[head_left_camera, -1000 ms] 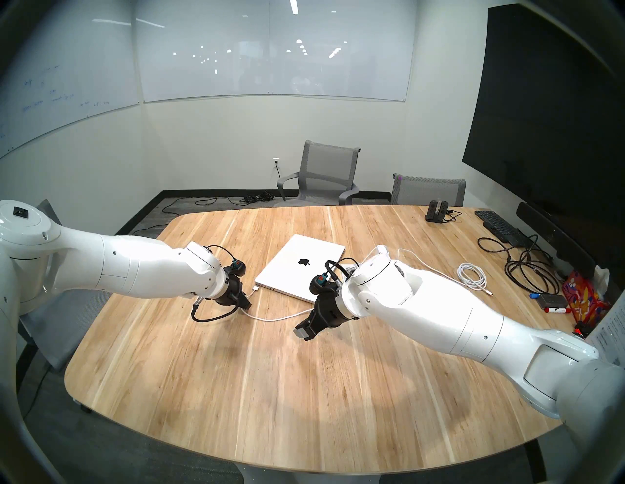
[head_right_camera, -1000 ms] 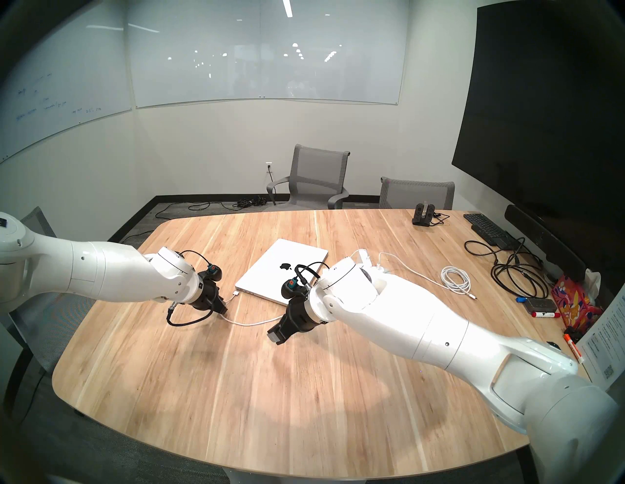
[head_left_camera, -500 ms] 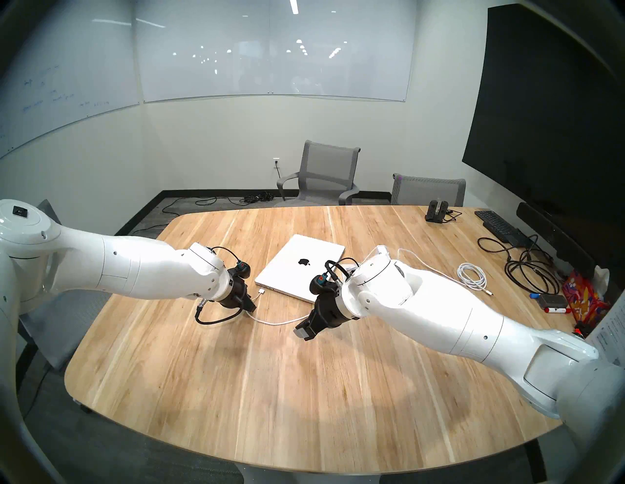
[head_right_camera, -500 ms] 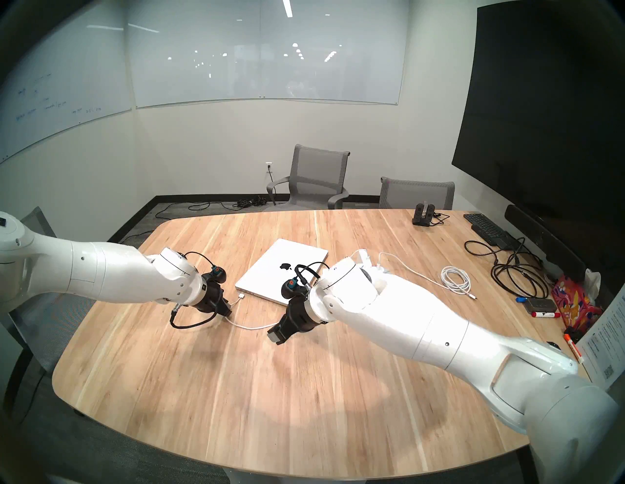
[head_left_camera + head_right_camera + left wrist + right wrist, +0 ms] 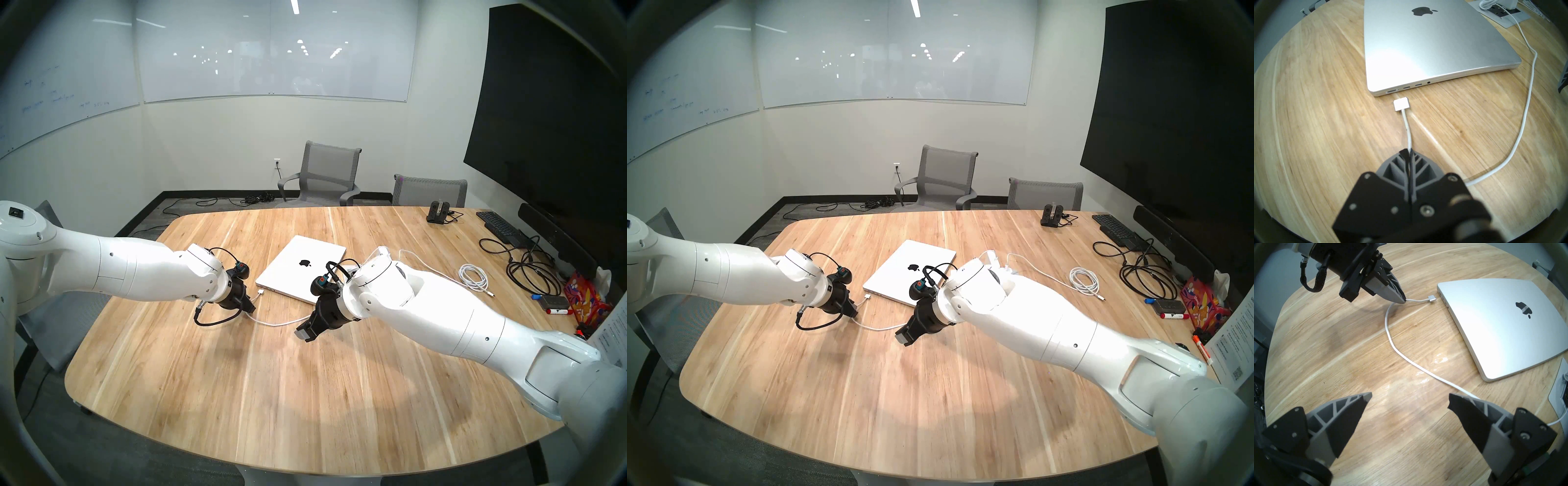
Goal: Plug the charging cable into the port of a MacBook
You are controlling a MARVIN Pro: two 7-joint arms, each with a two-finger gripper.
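Nudged nearer the smooth silver MacBook [image 5: 1432, 44], the flat plug's thin white charging cable [image 5: 1407, 130] sits pinched in the closed left end effector [image 5: 1409, 151].

**Bright room, even light, heavy fisheye on every cam**

Lighting's good: overhead ceiling strip [image 5: 294, 6] up top, plus a row of little ceiling lights reflected in the glass whiteboard [image 5: 271, 51]. Soft, blurry shadows sit on the wooden table [image 5: 237, 390] under both arms. Big white glare patch on the MacBook [image 5: 1390, 62] lid in the left wrist view; it's blown out nearly white in the head views too. All four views bend hard toward a dark vignette rim. The left gripper [image 5: 1409, 151] body right up against its own lens is mushy, out of focus.
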